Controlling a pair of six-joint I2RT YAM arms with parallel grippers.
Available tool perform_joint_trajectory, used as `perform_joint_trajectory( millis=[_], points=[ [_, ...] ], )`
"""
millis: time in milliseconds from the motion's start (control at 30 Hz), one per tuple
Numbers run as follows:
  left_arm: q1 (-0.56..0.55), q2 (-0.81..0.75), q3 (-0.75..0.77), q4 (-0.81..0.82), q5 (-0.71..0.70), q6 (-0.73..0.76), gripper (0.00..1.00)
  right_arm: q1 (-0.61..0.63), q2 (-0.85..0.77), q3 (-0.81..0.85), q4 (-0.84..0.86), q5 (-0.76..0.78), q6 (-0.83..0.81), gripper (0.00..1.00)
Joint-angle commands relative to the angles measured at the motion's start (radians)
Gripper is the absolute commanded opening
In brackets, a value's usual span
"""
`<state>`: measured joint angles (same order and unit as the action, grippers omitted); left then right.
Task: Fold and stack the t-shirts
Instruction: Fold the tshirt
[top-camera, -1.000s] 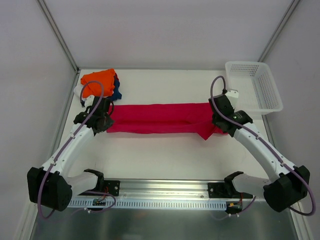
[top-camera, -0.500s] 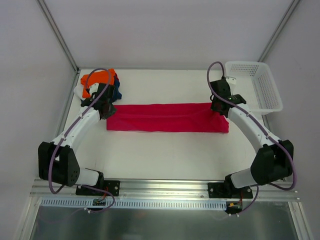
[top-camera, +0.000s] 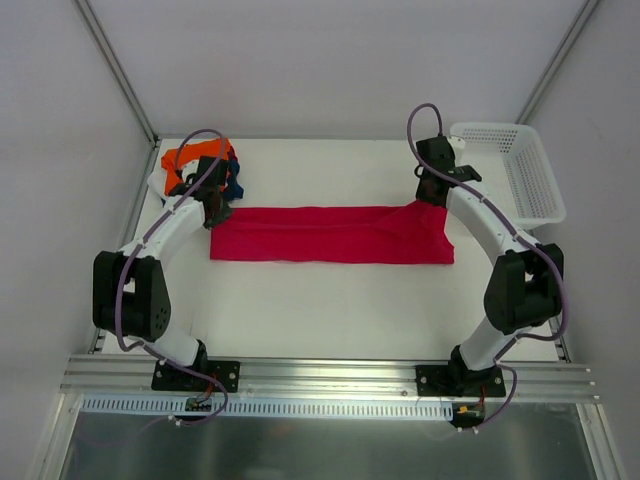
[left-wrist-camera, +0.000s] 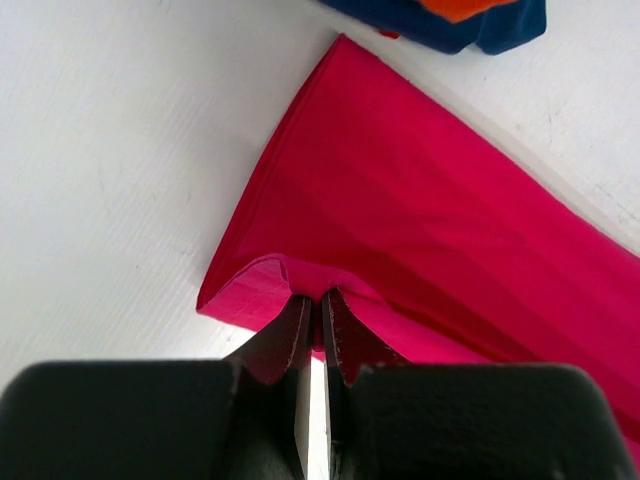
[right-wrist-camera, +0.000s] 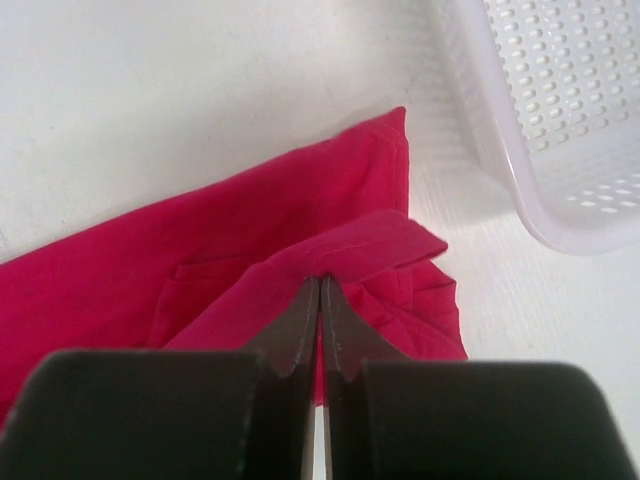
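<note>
A crimson-red t-shirt (top-camera: 330, 234) lies folded into a long band across the middle of the table. My left gripper (top-camera: 214, 207) is shut on its left end; in the left wrist view a raised fold of the red t-shirt (left-wrist-camera: 420, 200) is pinched in that gripper (left-wrist-camera: 318, 298). My right gripper (top-camera: 432, 197) is shut on the band's right end, and the right wrist view shows this gripper (right-wrist-camera: 320, 282) pinching a lifted flap of the red t-shirt (right-wrist-camera: 200, 260). A stack of folded t-shirts (top-camera: 200, 165), orange over navy-blue, sits at the far left.
A white mesh basket (top-camera: 510, 170) stands at the far right, close to the right arm; its wall (right-wrist-camera: 540, 110) fills the upper right of the right wrist view. The navy-blue tee's edge (left-wrist-camera: 480, 25) lies just beyond the red band's left end.
Both arms have reached farther back, carrying the red band's near edge toward the far side. The loose hanging corner at the right end no longer sticks out past the near edge.
</note>
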<state>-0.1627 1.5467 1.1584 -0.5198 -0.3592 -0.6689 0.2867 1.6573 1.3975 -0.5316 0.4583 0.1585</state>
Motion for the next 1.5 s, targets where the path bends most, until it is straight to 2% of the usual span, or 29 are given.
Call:
perform_joint_trajectory(
  millis=[0,533,800,1433,1467],
  points=[
    [0.015,0.041,0.069,0.032,0.012,0.044,0.0,-0.015,0.044,0.084,0.018,-0.006,-0.027,0.0],
    [0.035,0.269,0.262,0.035,0.051,0.092,0.0,-0.047,0.193,0.201,0.018,-0.026,-0.045,0.0],
    [0.054,0.342,0.297,0.035,0.063,0.097,0.0,-0.058,0.259,0.259,0.018,-0.036,-0.053,0.0],
    [0.078,0.427,0.334,0.033,0.08,0.097,0.0,-0.06,0.323,0.276,0.025,-0.056,-0.057,0.0],
    [0.078,0.431,0.339,0.032,0.085,0.1,0.09,-0.06,0.325,0.278,0.025,-0.056,-0.057,0.0]
  ],
)
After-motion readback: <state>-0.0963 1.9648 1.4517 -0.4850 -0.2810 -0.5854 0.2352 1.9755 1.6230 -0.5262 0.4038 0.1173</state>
